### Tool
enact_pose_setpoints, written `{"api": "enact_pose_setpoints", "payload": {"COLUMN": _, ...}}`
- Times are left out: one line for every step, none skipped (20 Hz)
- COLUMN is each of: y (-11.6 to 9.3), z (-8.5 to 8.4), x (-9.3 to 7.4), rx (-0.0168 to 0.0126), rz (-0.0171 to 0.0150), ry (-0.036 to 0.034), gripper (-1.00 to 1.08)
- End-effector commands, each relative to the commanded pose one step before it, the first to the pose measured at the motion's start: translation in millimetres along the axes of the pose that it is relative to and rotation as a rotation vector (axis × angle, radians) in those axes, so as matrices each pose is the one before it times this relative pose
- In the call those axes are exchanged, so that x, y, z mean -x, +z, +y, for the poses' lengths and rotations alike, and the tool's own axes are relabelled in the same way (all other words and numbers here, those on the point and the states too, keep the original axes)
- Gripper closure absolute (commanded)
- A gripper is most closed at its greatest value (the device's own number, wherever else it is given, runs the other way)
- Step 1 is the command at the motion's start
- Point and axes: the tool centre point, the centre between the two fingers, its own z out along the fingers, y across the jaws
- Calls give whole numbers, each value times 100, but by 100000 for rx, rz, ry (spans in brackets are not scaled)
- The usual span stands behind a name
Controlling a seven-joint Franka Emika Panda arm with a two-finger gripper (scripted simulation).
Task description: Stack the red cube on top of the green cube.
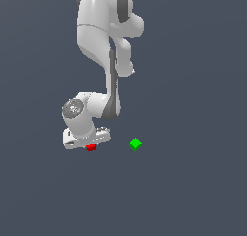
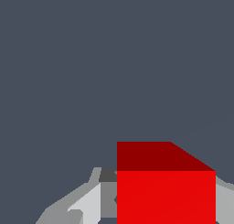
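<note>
Arm: we see the white Panda arm (image 1: 103, 61) descend from the top of the exterior view and bend toward that view's left, ending in a wrist housing with a round grey cap.

Gripper: we place the white gripper (image 1: 89, 144) low over the dark surface, at the exterior view's left of centre. In the wrist view pale grey finger parts (image 2: 87, 202) flank the red cube on both sides and sit against it, so we read the claw as clamped on the cube.

Red cube: we find the red cube (image 1: 90, 147) directly under the gripper body in the exterior view, where only a small red sliver shows below the white housing. In the wrist view the red cube (image 2: 165, 195) fills the lower part of the picture, between the finger parts.

Red cube, appearance: we note a plain bright red face with a darker red face above it, sharp edges and no marking.

Green cube: we find the green cube (image 1: 135, 144) alone on the surface, to the exterior view's right of the gripper, apart from it and at about the same height in the picture. It is plain bright green, with one corner turned toward the camera.

Surface: we see a uniform slate-blue ground (image 1: 193, 191) in both views.

Contact with ground: we cannot tell whether the red cube rests on the surface or is lifted off it.
</note>
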Motion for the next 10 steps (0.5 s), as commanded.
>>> {"api": "enact_pose_setpoints", "payload": {"y": -25, "z": 8, "x": 3, "rx": 25, "rz": 39, "ry": 5, "gripper": 108}}
{"api": "enact_pose_setpoints", "payload": {"y": -29, "z": -1, "x": 2, "rx": 0, "rz": 0, "ry": 0, "gripper": 108}}
{"api": "enact_pose_setpoints", "payload": {"y": -87, "z": -3, "x": 6, "rx": 0, "rz": 0, "ry": 0, "gripper": 108}}
{"api": "enact_pose_setpoints", "payload": {"y": -147, "z": -5, "x": 9, "rx": 0, "rz": 0, "ry": 0, "gripper": 108}}
{"api": "enact_pose_setpoints", "payload": {"y": -209, "z": -6, "x": 12, "rx": 0, "rz": 0, "ry": 0, "gripper": 108}}
{"api": "enact_pose_setpoints", "payload": {"y": -273, "z": -7, "x": 13, "rx": 0, "rz": 0, "ry": 0, "gripper": 108}}
{"api": "enact_pose_setpoints", "payload": {"y": -340, "z": -7, "x": 13, "rx": 0, "rz": 0, "ry": 0, "gripper": 108}}
{"api": "enact_pose_setpoints", "payload": {"y": -409, "z": -6, "x": 12, "rx": 0, "rz": 0, "ry": 0, "gripper": 108}}
{"api": "enact_pose_setpoints", "payload": {"y": -481, "z": -6, "x": 11, "rx": 0, "rz": 0, "ry": 0, "gripper": 108}}
{"api": "enact_pose_setpoints", "payload": {"y": -555, "z": -6, "x": 10, "rx": 0, "rz": 0, "ry": 0, "gripper": 108}}
